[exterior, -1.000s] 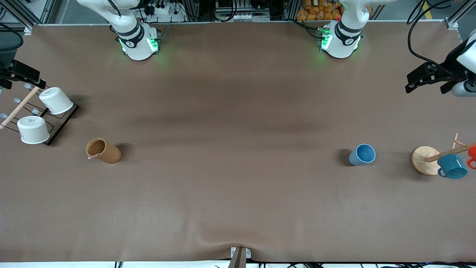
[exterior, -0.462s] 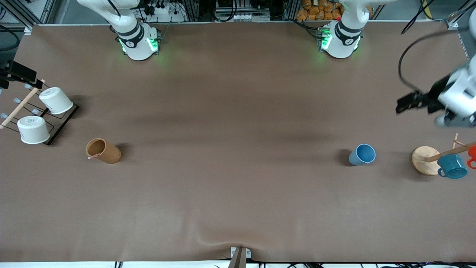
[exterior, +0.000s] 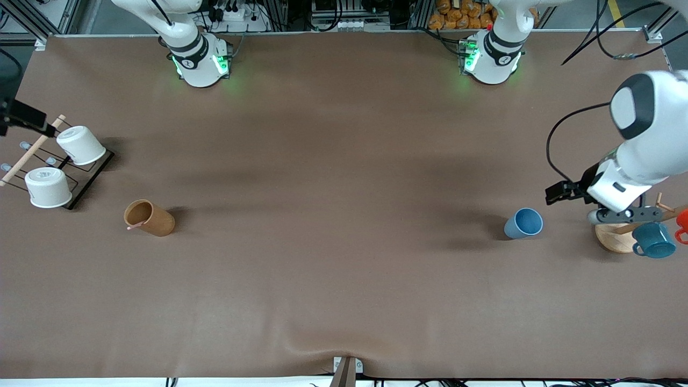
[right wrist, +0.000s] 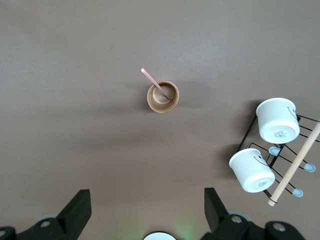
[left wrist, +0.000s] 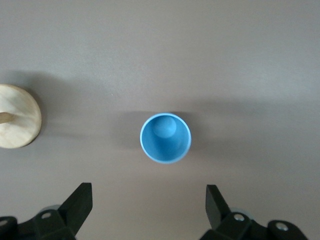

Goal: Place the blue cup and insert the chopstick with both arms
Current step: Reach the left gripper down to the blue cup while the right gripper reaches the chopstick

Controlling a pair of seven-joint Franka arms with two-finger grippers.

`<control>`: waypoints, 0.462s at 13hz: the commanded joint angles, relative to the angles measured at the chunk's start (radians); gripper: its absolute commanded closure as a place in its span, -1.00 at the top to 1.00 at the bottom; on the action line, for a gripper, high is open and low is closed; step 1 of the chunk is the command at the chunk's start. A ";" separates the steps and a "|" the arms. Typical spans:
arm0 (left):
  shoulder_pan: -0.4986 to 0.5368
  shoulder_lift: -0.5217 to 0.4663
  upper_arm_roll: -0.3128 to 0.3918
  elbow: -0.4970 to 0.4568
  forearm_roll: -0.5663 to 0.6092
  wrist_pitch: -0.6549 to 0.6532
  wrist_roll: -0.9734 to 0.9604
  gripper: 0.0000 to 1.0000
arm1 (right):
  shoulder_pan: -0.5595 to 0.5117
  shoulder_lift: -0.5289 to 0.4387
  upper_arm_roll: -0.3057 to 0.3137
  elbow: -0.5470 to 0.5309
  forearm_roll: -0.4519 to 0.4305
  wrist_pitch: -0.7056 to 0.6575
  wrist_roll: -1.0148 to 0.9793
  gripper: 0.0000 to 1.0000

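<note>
The blue cup (exterior: 524,223) stands upright toward the left arm's end of the table; in the left wrist view (left wrist: 165,138) its mouth faces up and it is empty. My left gripper (exterior: 558,193) hangs open and empty in the air between the cup and the mug tree (left wrist: 148,192). The chopstick (exterior: 134,226) leans in the brown cup (exterior: 150,218) toward the right arm's end; it also shows in the right wrist view (right wrist: 154,83) inside that cup (right wrist: 173,102). My right gripper (exterior: 37,122) is open and empty (right wrist: 147,197), high over the rack's dowel tip.
A mug tree on a round wooden base (exterior: 610,239) holds a teal mug (exterior: 653,240) and a red mug (exterior: 682,219) next to the left arm's wrist. A black wire rack with two white cups (exterior: 80,145) and a long dowel (exterior: 24,158) stands at the right arm's end.
The left arm has swung down from the table's end toward the blue cup and now hangs beside the mug tree. The right gripper has drifted slightly away from the robots' side.
</note>
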 commanded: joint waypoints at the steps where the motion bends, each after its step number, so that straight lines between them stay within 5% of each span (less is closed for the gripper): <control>1: 0.011 0.001 -0.004 -0.093 0.021 0.143 0.017 1.00 | -0.018 0.089 0.013 0.013 0.017 0.073 -0.006 1.00; 6: 0.031 0.105 -0.004 -0.127 0.021 0.276 0.017 0.92 | -0.018 0.240 0.013 -0.039 0.012 0.179 0.002 1.00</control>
